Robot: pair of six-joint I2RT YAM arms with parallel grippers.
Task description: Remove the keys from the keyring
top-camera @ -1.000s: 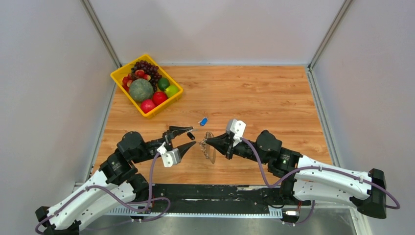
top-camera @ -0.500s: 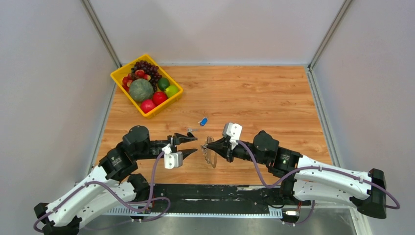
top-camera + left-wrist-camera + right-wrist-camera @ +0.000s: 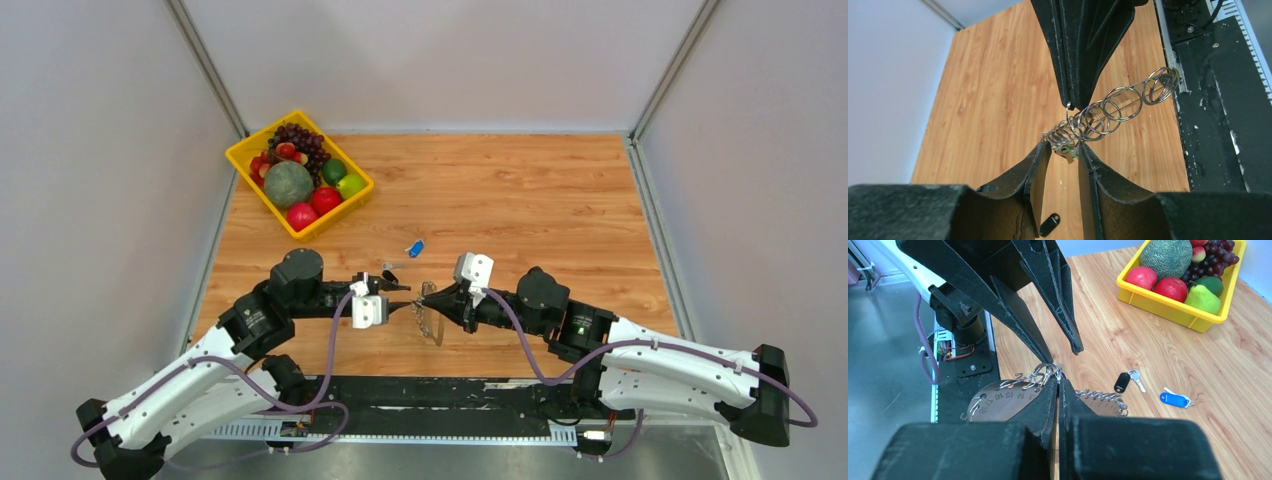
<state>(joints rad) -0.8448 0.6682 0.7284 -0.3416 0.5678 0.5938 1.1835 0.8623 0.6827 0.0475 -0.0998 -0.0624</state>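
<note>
Keyring (image 3: 428,300): thin numbered plate edged with a row of small split rings. In the left wrist view the rings (image 3: 1108,107) overlap like a loose coil.
Place: lifted off the counter (image 3: 540,200), hanging between the two arms toward the near edge.
Numbered plate (image 3: 1000,400): flat, round, brownish sheen, stamped 14 to 18 along the rim. Small rings hooked through its edge.
Keys (image 3: 434,325): lying apart on the counter. One small green bit (image 3: 1068,149) shows at the near end of the ring row.
Right end effector (image 3: 424,292) (image 3: 1058,380): fully closed, tips pinching the keyring at its edge.
Left end effector (image 3: 408,297) (image 3: 1062,150): partly open with a narrow gap. One fingertip sits on each side of the end of the ring row, with the green bit between them. Contact with it cannot be told.
Black-headed key (image 3: 390,277) (image 3: 1122,382): lying flat on the counter just beyond the left end effector.
Blue tag (image 3: 415,246) (image 3: 1173,399): flat on the counter a little farther back, apart from the black-headed key.
Yellow tray (image 3: 336,211): far left corner of the counter, holding a melon, dark grapes, and red and green fruit.
</note>
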